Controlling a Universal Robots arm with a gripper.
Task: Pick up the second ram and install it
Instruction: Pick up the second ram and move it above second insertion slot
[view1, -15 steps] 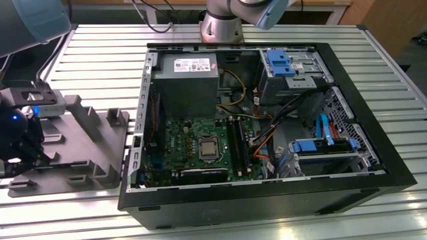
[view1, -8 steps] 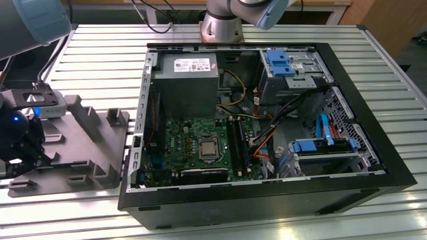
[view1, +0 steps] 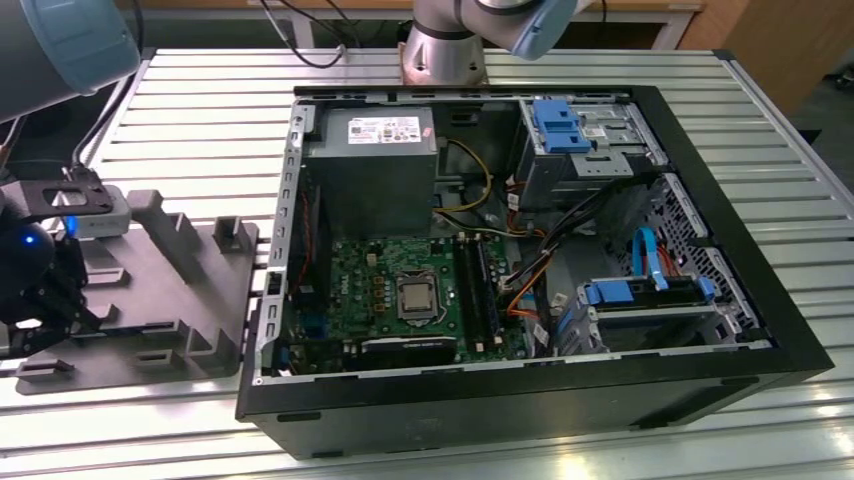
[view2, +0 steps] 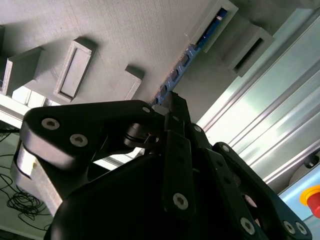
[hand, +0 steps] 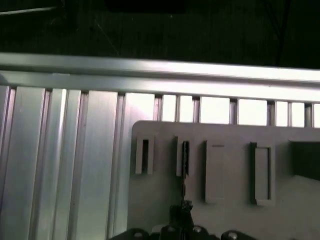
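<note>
One tool (view2: 172, 99) clenched on second ram (view2: 178, 69) in grey tray (view1: 174, 290); ribbed metal table (view1: 200, 130) beneath.

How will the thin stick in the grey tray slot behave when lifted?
The second ram looks thin, flat and straight: probably stiff and light. The gripper pinches one end, so it may pivot. Standing edgewise in the tray slot, it could jam if pulled tilted.
</note>
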